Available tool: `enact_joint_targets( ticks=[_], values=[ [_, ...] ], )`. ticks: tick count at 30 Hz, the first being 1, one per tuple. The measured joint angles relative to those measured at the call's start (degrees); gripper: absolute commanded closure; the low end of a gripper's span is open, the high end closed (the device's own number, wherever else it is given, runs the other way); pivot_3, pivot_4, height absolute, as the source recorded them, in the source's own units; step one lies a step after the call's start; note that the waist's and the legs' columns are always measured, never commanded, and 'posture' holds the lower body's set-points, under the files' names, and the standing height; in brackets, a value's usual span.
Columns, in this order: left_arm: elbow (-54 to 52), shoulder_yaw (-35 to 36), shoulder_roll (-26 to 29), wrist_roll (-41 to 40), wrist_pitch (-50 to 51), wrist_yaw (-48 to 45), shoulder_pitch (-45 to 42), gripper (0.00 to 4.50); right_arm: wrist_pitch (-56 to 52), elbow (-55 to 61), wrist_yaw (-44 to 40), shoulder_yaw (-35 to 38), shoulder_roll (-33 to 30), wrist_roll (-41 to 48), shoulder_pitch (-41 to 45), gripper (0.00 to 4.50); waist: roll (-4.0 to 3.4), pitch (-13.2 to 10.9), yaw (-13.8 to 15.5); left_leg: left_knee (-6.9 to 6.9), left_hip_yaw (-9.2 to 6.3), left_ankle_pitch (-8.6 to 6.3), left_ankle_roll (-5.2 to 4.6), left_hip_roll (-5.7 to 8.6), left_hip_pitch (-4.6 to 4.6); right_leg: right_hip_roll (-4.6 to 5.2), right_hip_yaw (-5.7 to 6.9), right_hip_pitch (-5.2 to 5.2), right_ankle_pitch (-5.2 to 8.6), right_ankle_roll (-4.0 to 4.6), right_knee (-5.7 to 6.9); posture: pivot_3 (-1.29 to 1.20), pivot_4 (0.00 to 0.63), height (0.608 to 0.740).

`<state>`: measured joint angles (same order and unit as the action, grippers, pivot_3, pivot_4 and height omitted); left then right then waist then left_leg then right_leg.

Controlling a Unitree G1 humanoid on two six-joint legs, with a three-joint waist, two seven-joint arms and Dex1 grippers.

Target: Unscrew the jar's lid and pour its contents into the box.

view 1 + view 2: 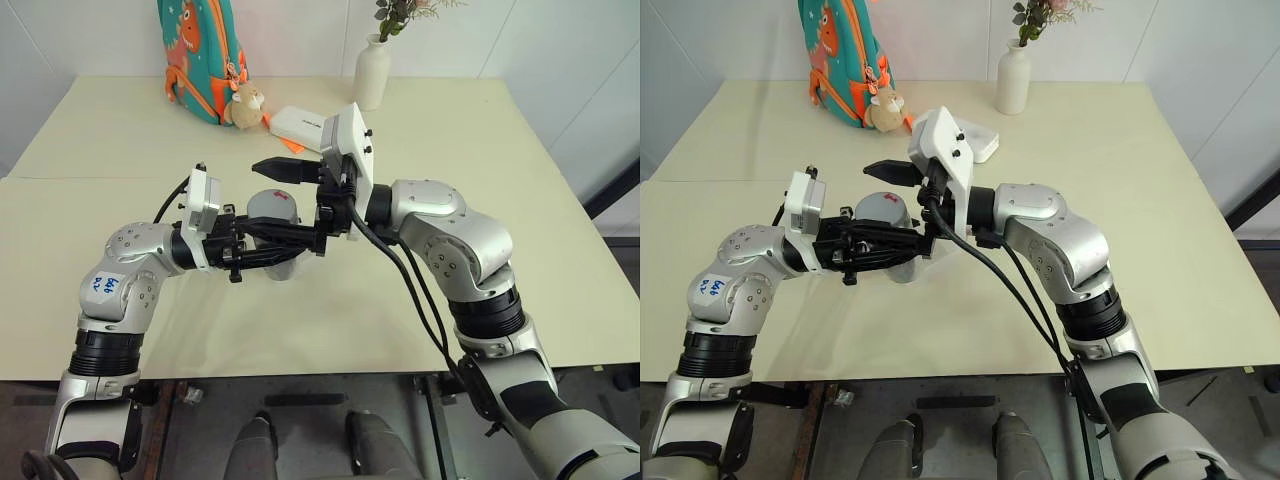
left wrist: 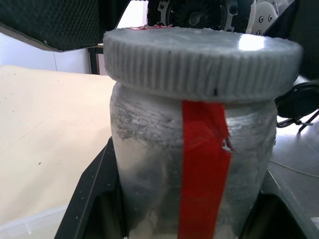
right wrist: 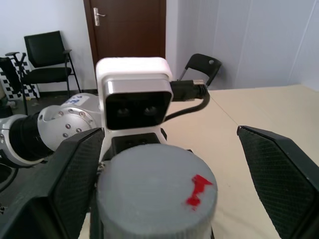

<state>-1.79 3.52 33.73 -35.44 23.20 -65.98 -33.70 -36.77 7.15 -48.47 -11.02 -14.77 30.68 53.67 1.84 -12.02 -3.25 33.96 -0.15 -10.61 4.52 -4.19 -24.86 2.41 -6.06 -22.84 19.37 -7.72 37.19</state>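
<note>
Currently we see the left gripper [image 1: 290,238] clenched on the jar [image 1: 272,225] above the bench [image 1: 330,320]; right gripper [image 3: 164,189] spread wide, straddling the lid [image 3: 157,191] untouched.

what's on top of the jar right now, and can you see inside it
The ribbed grey lid with a red mark sits on the jar, which the left gripper holds. The contents are hidden.

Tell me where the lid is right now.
The lid is still on the jar, which the left claw holds above the table's middle in the head views, with the right claw's open fingers on either side of it.
</note>
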Motion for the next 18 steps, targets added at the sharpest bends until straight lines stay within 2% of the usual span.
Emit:
enact_joint_targets(
  ticks=[18],
  values=[
    [0.02,0.0,-0.26,0.02,-0.06,1.39,0.0,2.53,1.72,-2.5,-6.68,2.21,-5.47,2.15,-1.15,0.01,0.0,0.0,0.07,0.01,0.0,0.0,0.0,0.0,-0.04,0.0,0.0,0.0,0.0,0.0,-0.05,0.0,0.15,0.74]
  ],
)
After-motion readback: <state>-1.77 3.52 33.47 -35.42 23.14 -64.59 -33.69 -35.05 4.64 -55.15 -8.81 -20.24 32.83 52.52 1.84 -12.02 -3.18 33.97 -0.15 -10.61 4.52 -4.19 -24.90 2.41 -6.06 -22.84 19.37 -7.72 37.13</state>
